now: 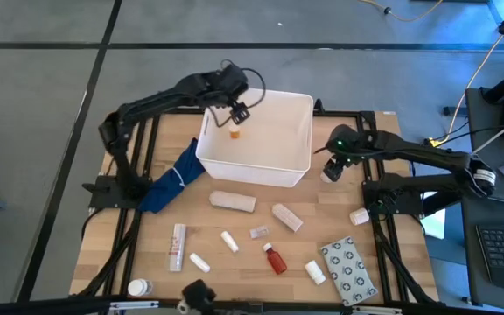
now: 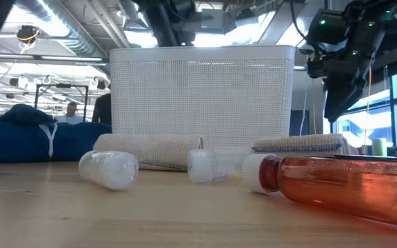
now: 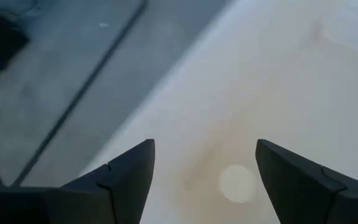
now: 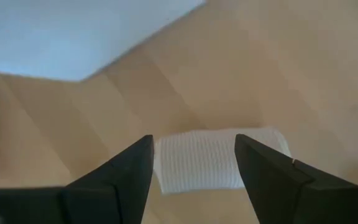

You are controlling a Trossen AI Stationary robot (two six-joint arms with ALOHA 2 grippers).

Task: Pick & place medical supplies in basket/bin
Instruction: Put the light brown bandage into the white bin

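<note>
Left gripper (image 1: 238, 112) over the bin (image 1: 297, 166), jaws apart and empty

Your right gripper (image 1: 332, 171) hung jaws apart beside the bin's right wall, well above a white gauze roll (image 4: 219, 160) on the desk (image 1: 147, 243); a small orange item (image 1: 234, 133) lay inside, other supplies well clear in front

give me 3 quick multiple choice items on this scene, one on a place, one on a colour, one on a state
1. The left claw is over: A the tub B the grey packet C the floor
2. The cloth beside the tub is: A red B blue C green
3. The left claw is: A shut on a roll B shut, empty C open, empty

Answers:
1 A, the high view has it above the tub's inside.
2 B, blue in the high view.
3 C, its wrist view shows spread fingers with nothing between.
</note>
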